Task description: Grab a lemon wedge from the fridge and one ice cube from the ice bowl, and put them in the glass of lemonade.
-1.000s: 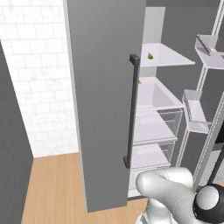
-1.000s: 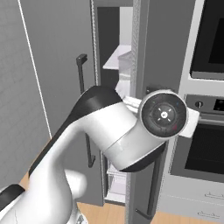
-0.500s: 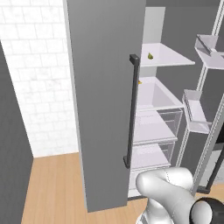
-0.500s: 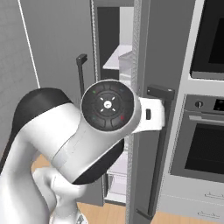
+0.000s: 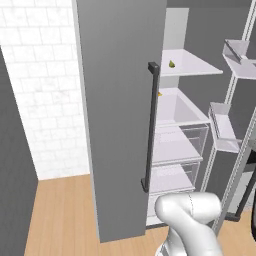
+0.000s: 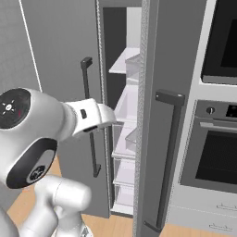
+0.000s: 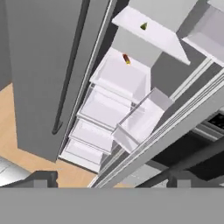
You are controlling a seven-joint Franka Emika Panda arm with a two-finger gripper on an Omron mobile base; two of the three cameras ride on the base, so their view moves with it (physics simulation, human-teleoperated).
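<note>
The fridge [image 5: 120, 115] is standing open. In the left base view its big grey left door fills the middle of the frame, with the long dark bar handle [image 5: 151, 125] running down the door's right edge, and the white insides open up toward 3 o'clock from it. On the top white shelf [image 5: 192, 65] there's a small greenish-yellow wedge-looking thing [image 5: 171, 64] sitting toward the back, at about 1 o'clock in that frame. Could be the lemon wedge, but it's too tiny to say for sure. One shelf down there's a little orange-red item [image 7: 126, 59] at the back edge; the hand view shows it better, at roughly 12 o'clock, just below the wedge [image 7: 143, 26]. Below those are the clear drawers [image 5: 180, 145], stacked. The right door's bins [image 5: 225, 130] hang off at 3 o'clock.

From the right base view you look through the gap between the two doors, with the right door's handle [image 6: 169, 157] in front and a black wall oven [image 6: 217, 152] at 3 o'clock. The white arm [image 6: 83, 120] reaches from 9 o'clock toward the gap.

The fingers [image 7: 109, 179] are spread wide apart with nothing between them, tips [image 7: 43, 178] poking up at 6 o'clock of the hand view, well short of the shelves. Wooden floor [image 5: 60, 215] below.
</note>
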